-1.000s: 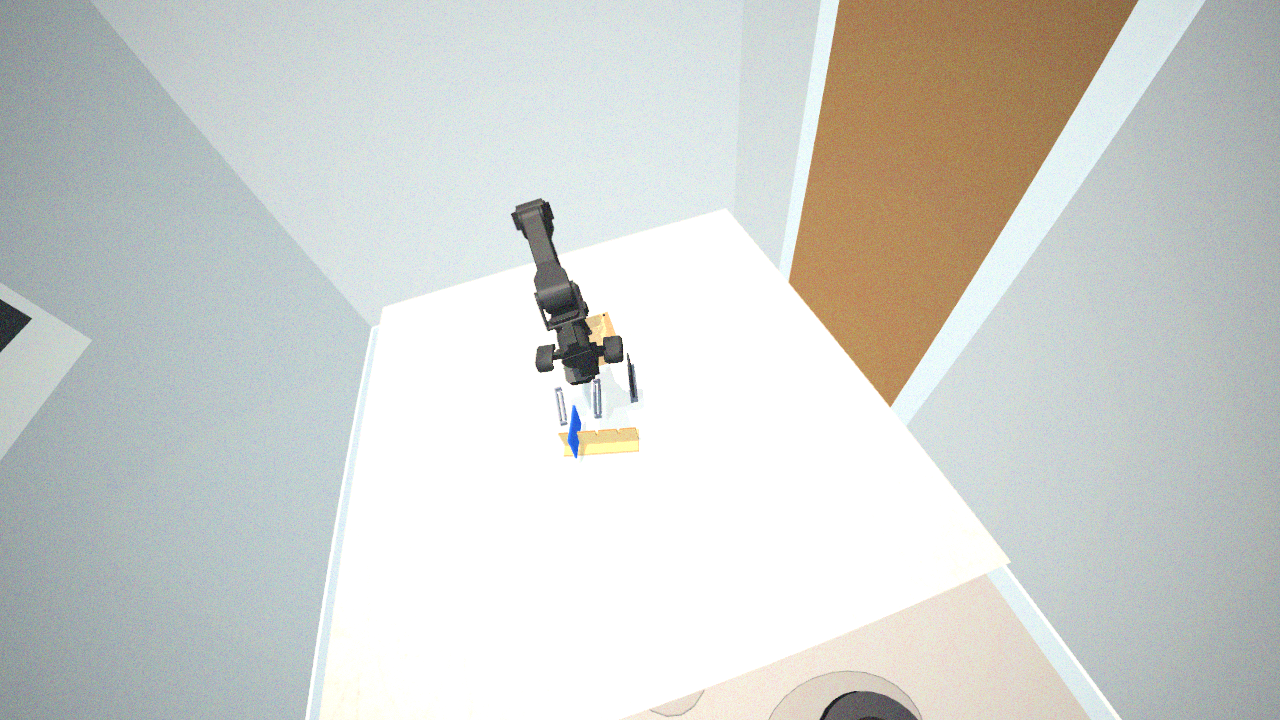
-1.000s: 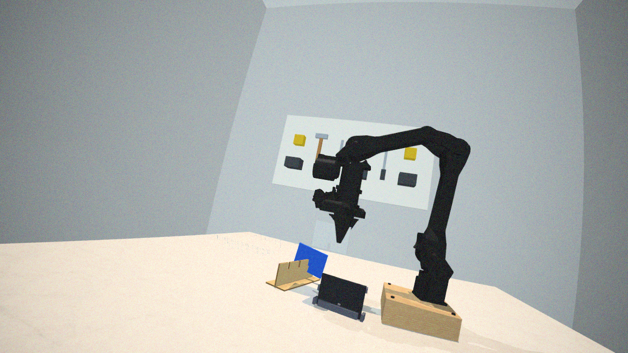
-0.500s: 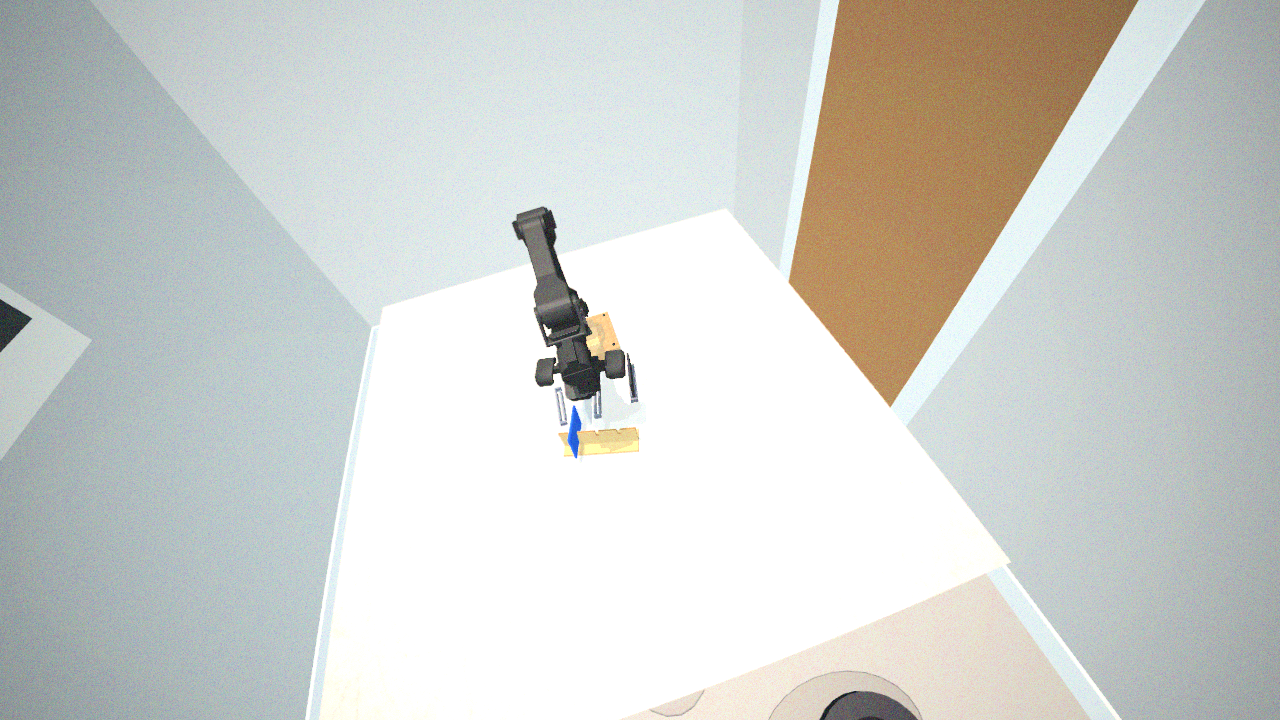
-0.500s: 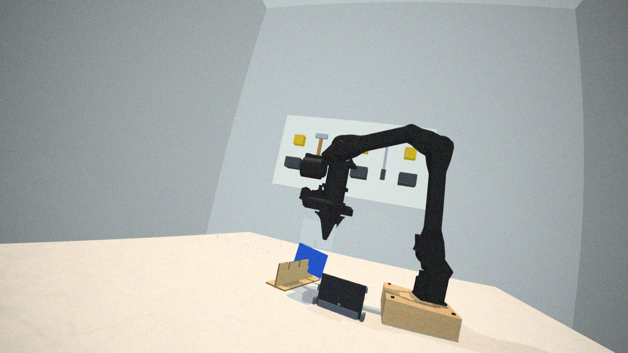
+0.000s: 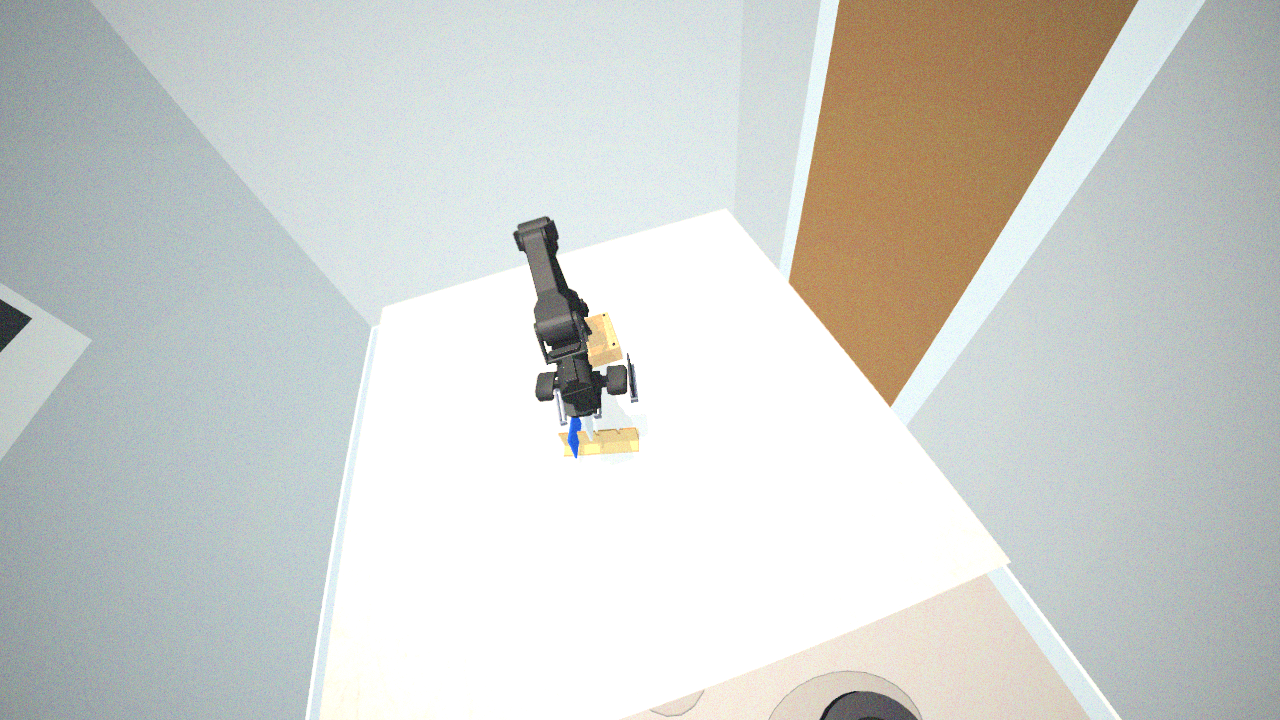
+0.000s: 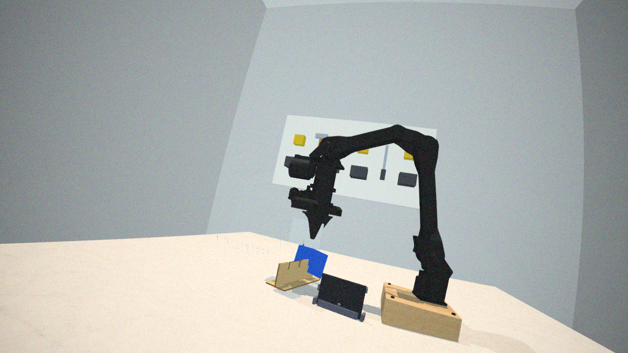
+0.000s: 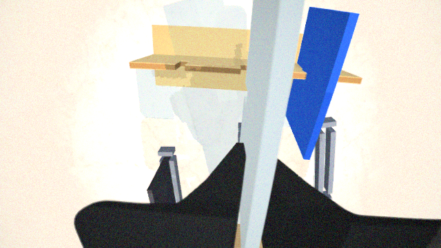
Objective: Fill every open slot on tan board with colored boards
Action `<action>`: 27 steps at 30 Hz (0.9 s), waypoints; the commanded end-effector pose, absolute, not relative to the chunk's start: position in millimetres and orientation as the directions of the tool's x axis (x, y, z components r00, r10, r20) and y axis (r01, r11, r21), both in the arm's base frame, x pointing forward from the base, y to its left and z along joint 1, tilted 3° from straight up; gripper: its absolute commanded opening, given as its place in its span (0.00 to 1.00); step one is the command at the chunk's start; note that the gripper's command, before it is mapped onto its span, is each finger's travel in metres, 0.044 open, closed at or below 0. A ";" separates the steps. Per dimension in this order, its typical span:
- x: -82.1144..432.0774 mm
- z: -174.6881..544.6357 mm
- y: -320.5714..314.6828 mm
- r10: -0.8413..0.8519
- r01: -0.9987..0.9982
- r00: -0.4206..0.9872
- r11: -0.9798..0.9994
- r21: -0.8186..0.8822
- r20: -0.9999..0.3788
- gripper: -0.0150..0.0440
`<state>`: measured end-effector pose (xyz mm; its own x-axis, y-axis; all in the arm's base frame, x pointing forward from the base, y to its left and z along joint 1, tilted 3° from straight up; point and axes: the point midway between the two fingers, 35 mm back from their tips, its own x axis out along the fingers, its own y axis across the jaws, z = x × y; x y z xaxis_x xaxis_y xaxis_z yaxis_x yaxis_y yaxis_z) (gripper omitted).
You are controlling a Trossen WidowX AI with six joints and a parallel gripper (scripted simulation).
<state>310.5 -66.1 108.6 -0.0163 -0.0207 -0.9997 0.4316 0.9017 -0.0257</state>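
The white board (image 5: 589,428) (image 6: 300,229) (image 7: 272,69) is upright in the pincer (image 5: 581,407) (image 6: 312,237) (image 7: 247,151), which is pinching it and holding it above the table, so you look to be lining it up for a slot. Below and ahead of the pincer stands the tan board (image 5: 620,437) (image 6: 292,273) (image 7: 213,62), the blue board (image 5: 573,437) (image 6: 314,260) (image 7: 320,69) already across it. Next, square the white board over an open slot, check its notch, hidden here, and press straight down; the black board (image 5: 631,377) (image 6: 342,291) (image 7: 163,187) waits below the pincer, off to one side.
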 end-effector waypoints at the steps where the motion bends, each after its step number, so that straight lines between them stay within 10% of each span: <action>1: 313.0 104.1 -67.3 -0.022 0.437 -0.020 0.899 -0.028 -1.000 0.25; 27: 312.4 76.0 -68.0 -0.022 0.437 -0.020 0.899 -0.028 -1.000 0.25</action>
